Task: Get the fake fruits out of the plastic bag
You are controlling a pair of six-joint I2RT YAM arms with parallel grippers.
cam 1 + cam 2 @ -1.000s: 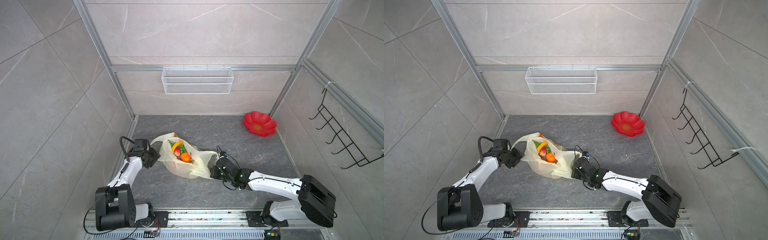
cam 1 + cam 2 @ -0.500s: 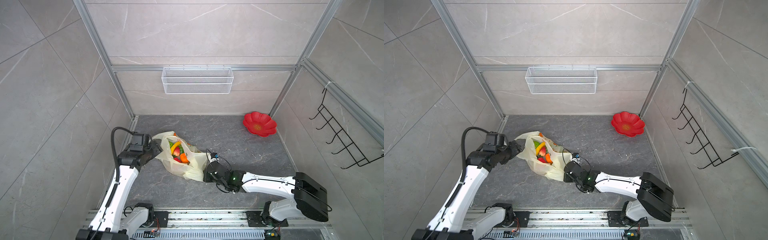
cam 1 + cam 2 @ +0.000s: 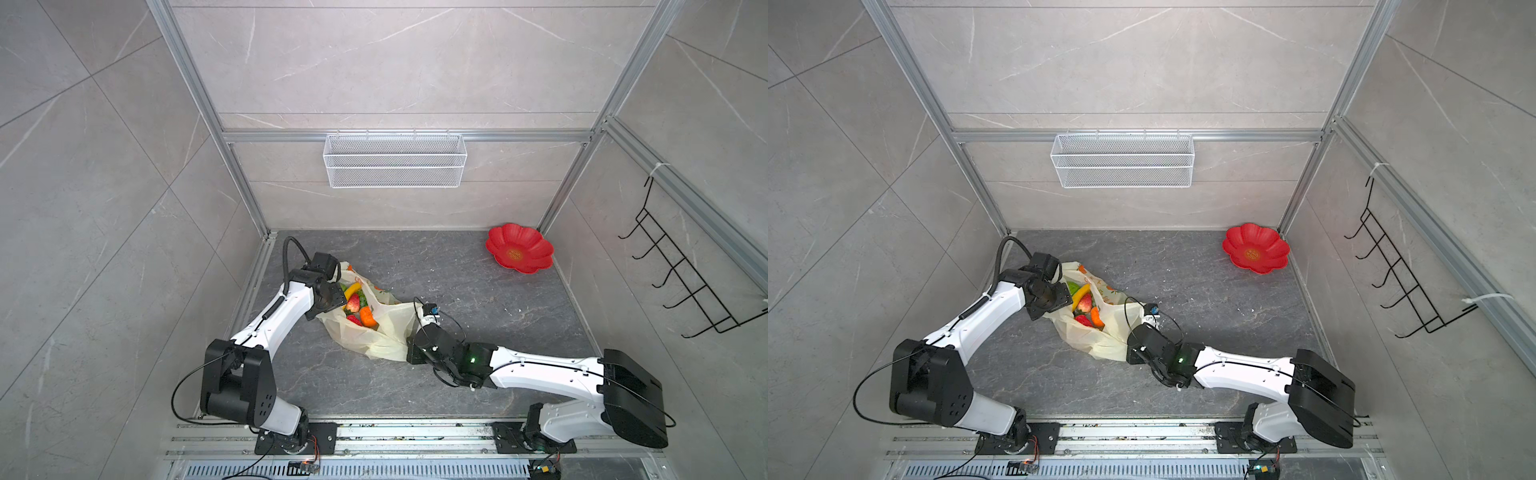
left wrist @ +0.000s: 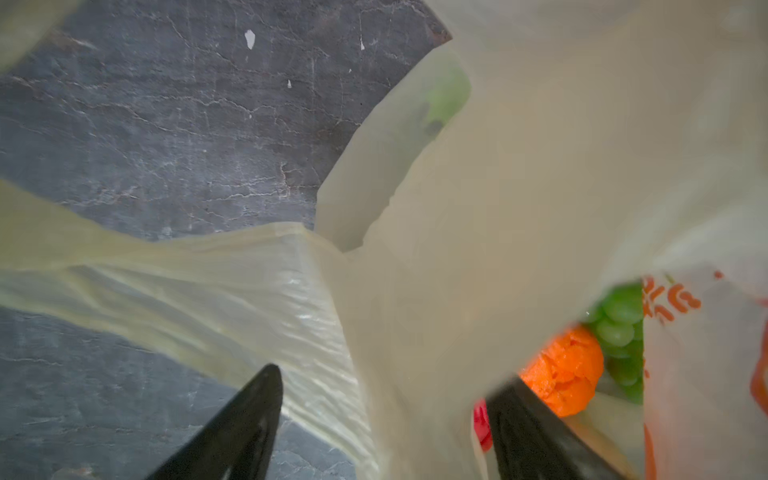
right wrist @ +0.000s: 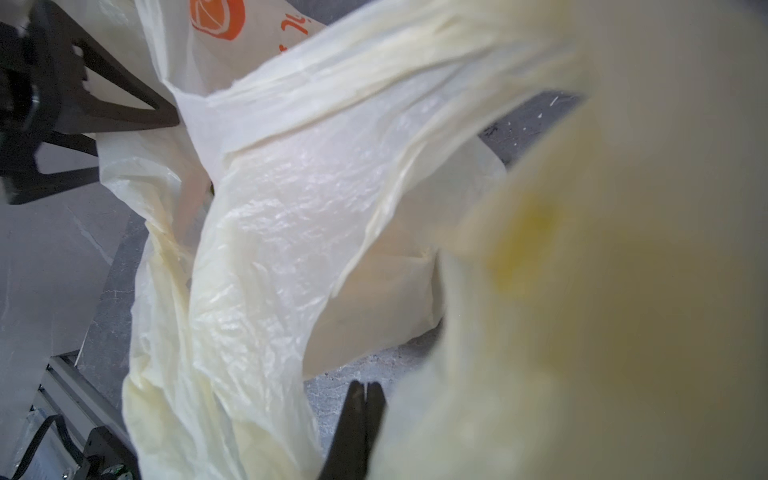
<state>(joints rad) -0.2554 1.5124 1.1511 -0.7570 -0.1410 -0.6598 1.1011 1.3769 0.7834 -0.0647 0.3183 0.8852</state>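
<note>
Yellowish and thin, the plastic bag (image 3: 384, 338) lies crumpled on the dark desk (image 3: 478, 299), left of centre in both top views, with its mouth gaping toward the upper left. No fruit is out yet, as far as I can see. The banana (image 3: 352, 287), strawberry (image 3: 353, 302) and orange (image 3: 368, 318) sit heaped inside the mouth, with grapes (image 4: 619, 320) beside them, so I judge all the emptying is left.

The left arm bends in from the lower left and brings the left gripper (image 3: 336, 297) to the bag's mouth. Its jaws stand apart, one finger over the desk and the other inside, with the bag's wall loose between them.

The right arm stretches low from the lower right. The right gripper (image 5: 365, 388) is at the bag's right handle with its jaws shut. I cannot tell whether they pinch any film. A red plate (image 3: 519, 253) waits empty at the upper right.
</note>
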